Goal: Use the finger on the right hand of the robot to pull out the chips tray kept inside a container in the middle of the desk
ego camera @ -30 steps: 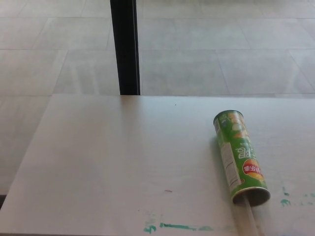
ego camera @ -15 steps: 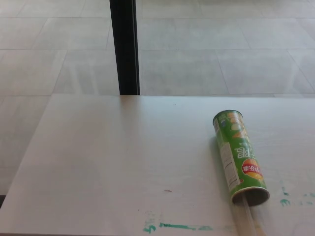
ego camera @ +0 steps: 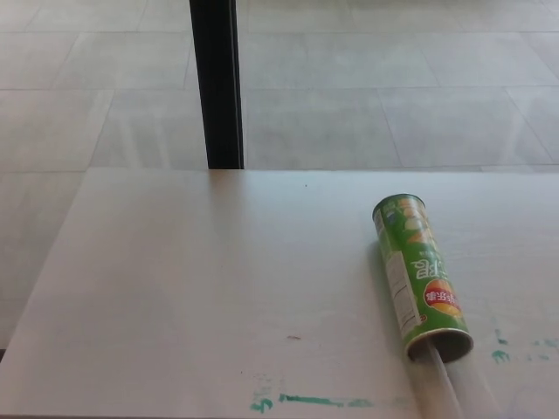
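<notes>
A green chips container (ego camera: 419, 275) lies on its side on the white desk (ego camera: 218, 279), right of the middle. Its open mouth (ego camera: 441, 346) faces the near edge. A pale, see-through tray (ego camera: 450, 384) sticks out of the mouth toward the front of the desk; its far end runs out of the picture. Neither of my hands shows in the head view.
A black vertical post (ego camera: 217, 83) stands behind the desk's far edge at the upper left. Green paint marks (ego camera: 314, 401) streak the desk's near edge, and a few more (ego camera: 500, 354) lie right of the container. Tiled floor lies beyond the desk.
The whole picture has shifted slightly to the left, so the camera has moved. The container and tray have not moved on the desk.
</notes>
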Robot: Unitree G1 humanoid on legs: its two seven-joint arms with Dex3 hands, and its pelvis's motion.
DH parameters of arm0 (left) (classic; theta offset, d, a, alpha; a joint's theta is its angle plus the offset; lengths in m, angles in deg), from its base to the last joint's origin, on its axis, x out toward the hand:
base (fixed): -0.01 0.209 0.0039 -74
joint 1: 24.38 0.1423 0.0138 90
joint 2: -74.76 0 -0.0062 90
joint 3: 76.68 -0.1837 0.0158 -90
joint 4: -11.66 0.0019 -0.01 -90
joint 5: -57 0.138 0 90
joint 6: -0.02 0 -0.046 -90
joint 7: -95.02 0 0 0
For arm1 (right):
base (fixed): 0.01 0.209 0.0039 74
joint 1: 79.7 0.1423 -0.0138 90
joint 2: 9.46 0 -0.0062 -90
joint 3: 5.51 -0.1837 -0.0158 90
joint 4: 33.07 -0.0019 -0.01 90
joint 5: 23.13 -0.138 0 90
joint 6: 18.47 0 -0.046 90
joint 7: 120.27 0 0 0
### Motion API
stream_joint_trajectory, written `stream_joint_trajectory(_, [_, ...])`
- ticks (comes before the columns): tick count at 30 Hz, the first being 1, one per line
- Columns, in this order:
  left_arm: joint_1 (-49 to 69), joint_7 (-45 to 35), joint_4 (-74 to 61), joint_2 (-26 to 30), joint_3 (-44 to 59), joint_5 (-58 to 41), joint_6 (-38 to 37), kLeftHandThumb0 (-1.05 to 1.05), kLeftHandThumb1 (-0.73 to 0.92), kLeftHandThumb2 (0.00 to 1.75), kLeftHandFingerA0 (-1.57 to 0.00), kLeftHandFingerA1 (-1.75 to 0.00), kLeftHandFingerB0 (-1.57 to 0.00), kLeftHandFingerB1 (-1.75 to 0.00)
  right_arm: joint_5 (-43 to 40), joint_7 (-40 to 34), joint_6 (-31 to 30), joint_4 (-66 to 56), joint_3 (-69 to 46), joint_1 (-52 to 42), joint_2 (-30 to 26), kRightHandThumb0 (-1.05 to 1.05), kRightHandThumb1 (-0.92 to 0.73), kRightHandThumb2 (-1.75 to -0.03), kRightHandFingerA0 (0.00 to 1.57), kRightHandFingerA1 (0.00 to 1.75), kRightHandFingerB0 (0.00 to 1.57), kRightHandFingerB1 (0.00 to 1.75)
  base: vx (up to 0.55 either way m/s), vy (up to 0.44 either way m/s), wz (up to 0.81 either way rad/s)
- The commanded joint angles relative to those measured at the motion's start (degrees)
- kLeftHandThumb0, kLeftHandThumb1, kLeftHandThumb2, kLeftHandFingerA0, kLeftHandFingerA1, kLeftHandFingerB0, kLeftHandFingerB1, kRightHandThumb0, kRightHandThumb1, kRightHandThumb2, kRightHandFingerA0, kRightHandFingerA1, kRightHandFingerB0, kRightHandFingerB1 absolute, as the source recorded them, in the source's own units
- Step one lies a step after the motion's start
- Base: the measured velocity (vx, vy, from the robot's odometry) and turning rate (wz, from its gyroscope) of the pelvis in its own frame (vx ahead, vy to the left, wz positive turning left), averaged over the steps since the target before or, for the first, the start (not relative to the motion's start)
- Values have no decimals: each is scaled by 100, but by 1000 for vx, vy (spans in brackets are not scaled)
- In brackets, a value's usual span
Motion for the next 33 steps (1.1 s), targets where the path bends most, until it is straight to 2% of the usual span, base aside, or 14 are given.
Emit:
stream_joint_trajectory(1, [50,37,2,118,38,-25,-72,-75,83,65,-32,-92,-37,-91,-163,259,-129,-215,-306,520,16,-18,-43,-71,92,108,8,19,0,0,0])
stream_joint_trajectory(6, [63,58,109,138,23,22,-114,-75,84,65,-33,-88,-38,-80,-230,404,-137,-471,-448,629,35,-16,-41,-69,95,103,8,20,0,0,0])
stream_joint_trajectory(8, [92,77,88,136,18,27,-115,-75,84,65,-34,-92,-42,-102,-259,426,-116,-560,-490,574,42,-17,-41,-72,95,107,5,17,0,0,0])
stream_joint_trajectory(10, [108,21,67,132,45,-15,-105,-76,84,65,-32,-91,-40,-95,-277,505,-150,-704,-543,490,43,-17,-41,-71,94,108,4,15,0,0,0])
stream_joint_trajectory(12, [137,19,63,127,31,2,-133,-76,84,65,-32,-88,-38,-84,-331,542,-114,-786,-598,371,33,-14,-49,-55,90,118,0,24,0,0,0])
stream_joint_trajectory(13, [136,20,66,129,26,7,-133,-76,83,65,-31,-88,-36,-74,-324,557,-121,-811,-611,342,35,-18,-39,-73,93,109,2,19,0,0,0])
stream_joint_trajectory(14, [132,19,71,134,20,14,-130,-76,83,65,-31,-88,-36,-74,-310,579,-132,-841,-630,308,41,-18,-39,-73,93,109,2,19,0,0,0])
stream_joint_trajectory(15, [108,16,100,123,13,19,-123,-76,84,65,-29,-84,-34,-68,-285,461,-8,-823,-681,218,26,-14,-47,-56,92,117,0,25,0,0,0])
stream_joint_trajectory(16, [88,5,137,112,40,-10,-129,-76,83,65,-29,-87,-36,-75,-318,570,-67,-905,-770,100,-29,-14,-48,-55,89,122,0,22,0,0,0])
stream_joint_trajectory(17, [103,-2,104,107,54,-30,-121,-75,84,65,-31,-92,-38,-86,-336,584,-58,-925,-825,53,-51,-16,-41,-76,95,116,0,19,0,0,0])
stream_joint_trajectory(27, [175,-48,-20,116,96,-71,-69,-75,83,65,-29,-88,-34,-76,-1460,681,-135,-843,-3248,-1097,59,-19,-47,-70,87,111,8,17,0,0,0])
stream_joint_trajectory(28, [167,-17,-20,115,89,-59,-58,-75,83,65,-32,-90,-34,-70,-1530,490,10,-679,-3444,-1178,154,-15,-49,-58,89,114,10,25,0,0,0])
stream_joint_trajectory(31, [216,-3,-75,102,69,-38,-80,-76,84,66,-30,-90,-36,-78,-1939,-86,606,295,-4194,-1439,467,-12,-51,-63,87,116,12,19,0,0,0])
stream_joint_trajectory(33, [201,9,-30,91,70,-37,-80,-76,84,66,-30,-89,-35,-76,-2121,41,536,460,-4414,-1507,543,-15,-50,-68,86,114,11,18,0,0,0])
